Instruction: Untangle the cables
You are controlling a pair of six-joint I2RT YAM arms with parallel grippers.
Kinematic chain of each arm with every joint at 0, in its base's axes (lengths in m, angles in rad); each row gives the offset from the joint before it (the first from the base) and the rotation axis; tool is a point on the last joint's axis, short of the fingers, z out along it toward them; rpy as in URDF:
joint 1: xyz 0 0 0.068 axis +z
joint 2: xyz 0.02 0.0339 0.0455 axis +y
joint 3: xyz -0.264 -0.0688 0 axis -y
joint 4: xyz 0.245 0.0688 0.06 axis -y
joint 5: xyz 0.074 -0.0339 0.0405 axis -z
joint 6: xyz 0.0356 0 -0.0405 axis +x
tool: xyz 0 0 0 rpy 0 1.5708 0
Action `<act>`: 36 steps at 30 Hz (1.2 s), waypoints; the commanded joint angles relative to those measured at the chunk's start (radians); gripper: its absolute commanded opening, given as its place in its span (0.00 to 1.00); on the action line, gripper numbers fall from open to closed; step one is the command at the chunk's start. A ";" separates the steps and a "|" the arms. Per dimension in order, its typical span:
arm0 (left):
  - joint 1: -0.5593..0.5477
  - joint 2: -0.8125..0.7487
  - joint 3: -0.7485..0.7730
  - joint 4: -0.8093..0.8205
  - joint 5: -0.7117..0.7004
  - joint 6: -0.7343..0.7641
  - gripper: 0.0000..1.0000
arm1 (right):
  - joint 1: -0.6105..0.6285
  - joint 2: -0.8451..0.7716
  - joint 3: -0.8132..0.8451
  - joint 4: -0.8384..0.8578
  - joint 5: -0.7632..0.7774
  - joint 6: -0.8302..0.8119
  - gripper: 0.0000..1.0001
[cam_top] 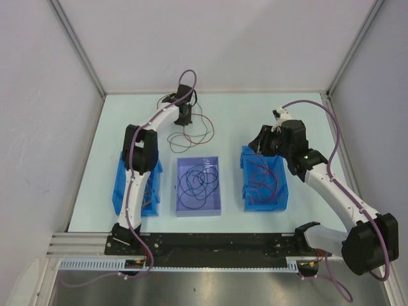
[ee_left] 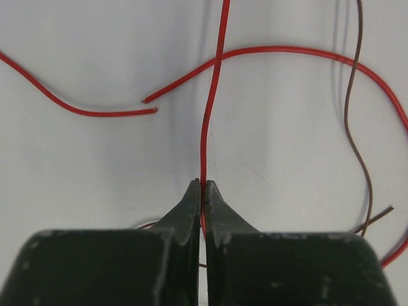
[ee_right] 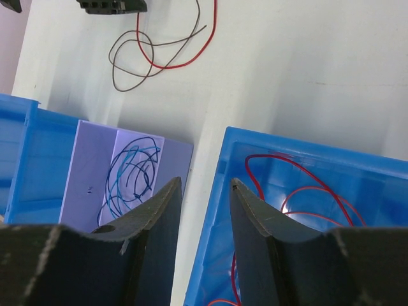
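My left gripper is shut on a thin red cable at the far middle of the table. That red cable loops with a brown cable on the white surface. My right gripper is open and empty, above the left rim of the right blue bin, which holds red cables. The lilac middle bin holds dark navy and blue cables. The left blue bin is partly hidden by my left arm.
White walls with metal frame posts enclose the table on three sides. A black rail runs along the near edge at the arm bases. Purple hoses run along both arms.
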 commanded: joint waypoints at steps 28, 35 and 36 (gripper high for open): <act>-0.298 -0.504 0.277 -0.069 -0.128 0.271 0.00 | 0.020 -0.114 0.046 0.062 -0.037 0.005 0.41; -0.246 -0.487 0.305 -0.118 -0.070 0.145 0.00 | 0.020 -0.216 0.046 0.088 -0.100 -0.035 0.43; -0.245 -0.495 0.294 -0.107 -0.053 0.147 0.00 | 0.020 -0.227 0.046 0.104 -0.107 -0.038 0.45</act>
